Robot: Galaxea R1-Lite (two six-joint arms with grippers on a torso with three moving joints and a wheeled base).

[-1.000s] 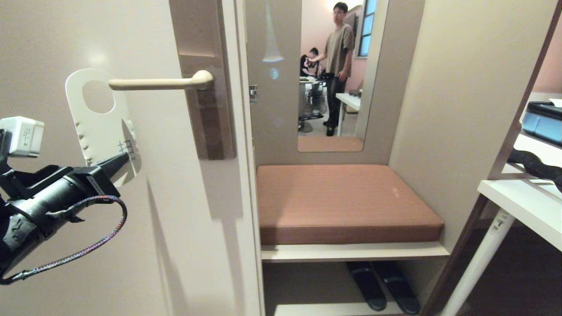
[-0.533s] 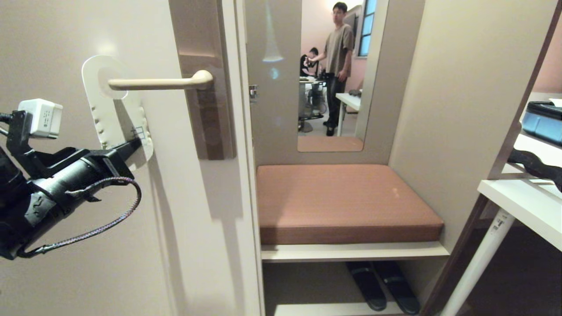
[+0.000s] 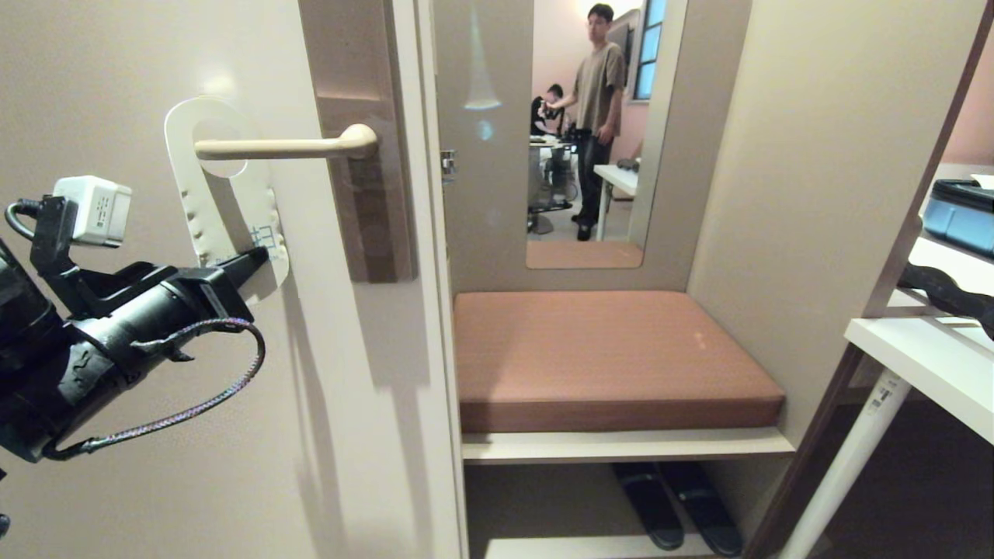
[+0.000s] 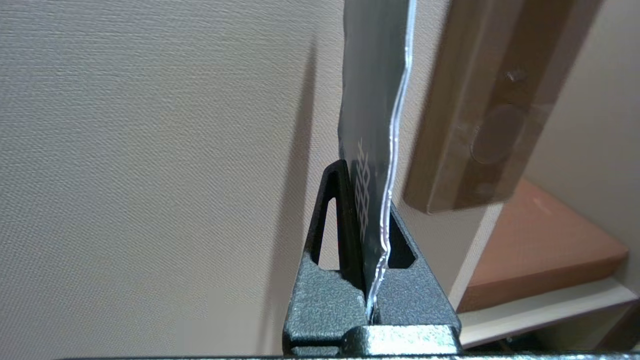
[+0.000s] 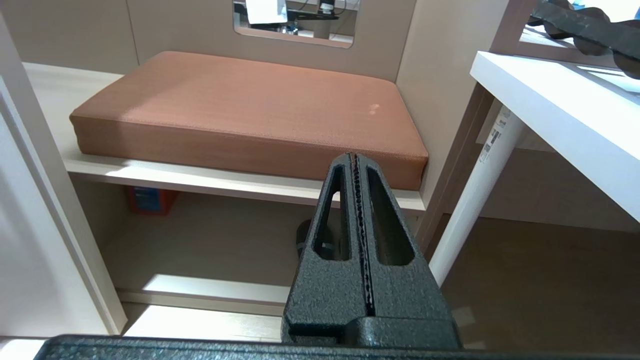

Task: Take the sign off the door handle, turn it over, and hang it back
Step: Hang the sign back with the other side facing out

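Observation:
The sign (image 3: 219, 208) shows its white face in the head view, tilted against the cream door. Its hole sits around the free end of the door handle (image 3: 287, 146), a cream lever on a brown plate (image 3: 365, 194). My left gripper (image 3: 260, 258) reaches in from the left, shut on the sign's lower edge. In the left wrist view the sign (image 4: 375, 90) stands edge-on with its dark face showing, pinched in the left gripper (image 4: 367, 187). My right gripper (image 5: 356, 157) hangs low, shut on nothing, in front of the bench.
Right of the door is a niche with a brown cushion (image 3: 606, 357) on a shelf and dark slippers (image 3: 675, 505) below. A person (image 3: 598, 101) is reflected in the mirror behind. A white table (image 3: 924, 349) with a blue case (image 3: 959, 213) is at right.
My left gripper has carried the sign up and to the right. The hole, which was left of the handle's tip, now sits around it. The right arm has not moved.

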